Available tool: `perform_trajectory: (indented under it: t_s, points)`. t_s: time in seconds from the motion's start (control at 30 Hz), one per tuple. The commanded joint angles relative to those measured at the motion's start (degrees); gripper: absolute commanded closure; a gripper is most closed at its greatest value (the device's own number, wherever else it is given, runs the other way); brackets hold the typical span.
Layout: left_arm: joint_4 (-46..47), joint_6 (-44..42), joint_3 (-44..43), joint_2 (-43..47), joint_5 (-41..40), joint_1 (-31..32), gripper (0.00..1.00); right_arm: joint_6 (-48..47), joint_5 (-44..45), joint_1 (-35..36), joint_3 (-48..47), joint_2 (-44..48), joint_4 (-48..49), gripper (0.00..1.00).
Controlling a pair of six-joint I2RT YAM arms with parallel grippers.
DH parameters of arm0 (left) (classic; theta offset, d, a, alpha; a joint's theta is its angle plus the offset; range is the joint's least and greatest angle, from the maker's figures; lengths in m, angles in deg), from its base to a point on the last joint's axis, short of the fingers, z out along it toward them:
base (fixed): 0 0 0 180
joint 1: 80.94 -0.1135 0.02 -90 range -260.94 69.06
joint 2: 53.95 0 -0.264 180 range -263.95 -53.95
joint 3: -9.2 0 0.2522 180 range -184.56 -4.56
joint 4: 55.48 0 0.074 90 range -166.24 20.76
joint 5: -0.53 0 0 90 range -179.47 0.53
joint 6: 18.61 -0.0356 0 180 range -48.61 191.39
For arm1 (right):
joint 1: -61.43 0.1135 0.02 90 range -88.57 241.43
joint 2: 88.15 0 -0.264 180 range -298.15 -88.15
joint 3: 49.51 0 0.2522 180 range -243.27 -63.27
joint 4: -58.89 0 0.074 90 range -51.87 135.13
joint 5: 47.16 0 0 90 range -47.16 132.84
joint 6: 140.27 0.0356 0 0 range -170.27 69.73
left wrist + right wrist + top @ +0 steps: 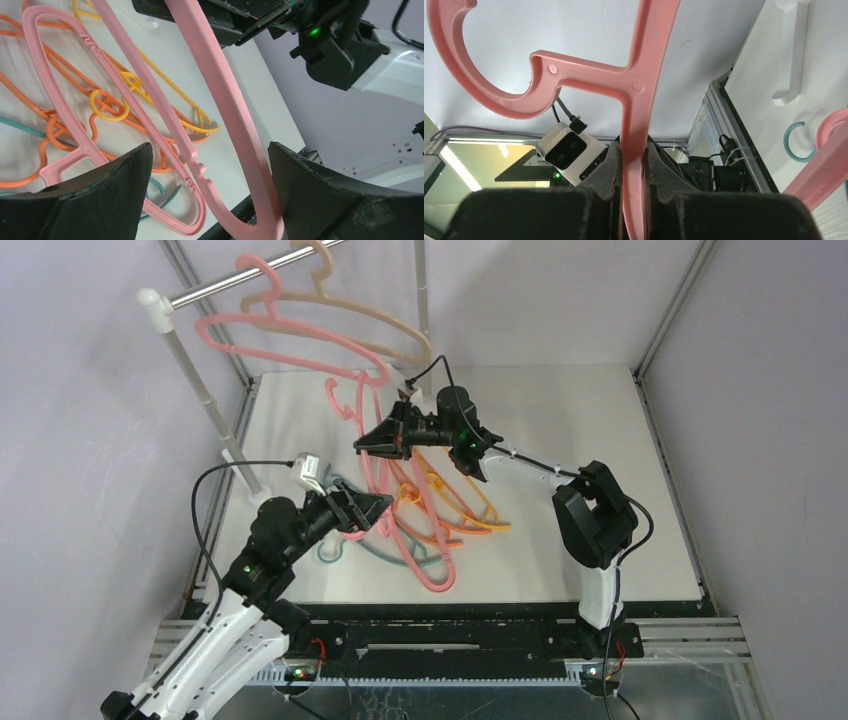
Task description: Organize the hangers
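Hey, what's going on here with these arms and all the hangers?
The right gripper is clamped on a pink hanger just below its hook. The left gripper is open, with a pink bar running between its fingers. A second pink hanger and a beige hanger hang on the rail. A tangle of hangers lies on the table.

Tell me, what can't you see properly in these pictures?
Top view: the pile is tangled and partly under the left gripper, so its hangers can't be counted.
Top view: the rail runs off the top edge.
Right wrist view: the bottom edge cuts the pink hanger below its neck; the top edge cuts its hook.
Left wrist view: the teal hanger lies mostly under others.
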Motion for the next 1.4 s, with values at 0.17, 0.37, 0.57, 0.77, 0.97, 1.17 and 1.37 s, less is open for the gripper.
perform_trajectory:
  t_s: [0.17, 0.37, 0.57, 0.77, 0.97, 1.17, 1.37]
  points:
    - [2.58, 0.77, 0.3, -7.62, -6.29, 2.04, 0.24, 2.52, -1.07, 2.66, -3.95, 1.01, 0.56, 0.94]
    - [-4.64, 0.46, -1.19, -9.46, -10.28, 2.36, 0.94, 4.48, -3.32, 2.08, -1.33, 3.33, 1.12, 0.94]
    - [-17.15, 2.45, -4.52, -9.09, -19.54, 2.34, 1.0, 3.14, -6.57, 0.77, 0.63, 4.86, -1.68, 0.93]
    - [-30.95, 4.13, -9.83, -8.68, -32.05, 2.34, 1.0, -12.82, -7.93, -2.02, -0.16, 10.41, -24.39, 0.69]
    - [-41.05, 6.18, -15.55, -8.76, -43.86, 2.36, 1.0, -26.74, -9.01, -5.76, -2.88, 15.63, -44.06, 0.36]
    - [-43.79, 5.89, -20.35, -9.83, -50.87, 2.47, 1.0, -41.36, -5.26, -6.96, -9.34, 17.41, -60.98, 0.35]
    - [-40.92, 0.01, -28.12, -15.56, -54.74, 2.61, 1.0, -44.13, -2.28, -7.34, -10.45, 18.62, -63.74, 0.36]
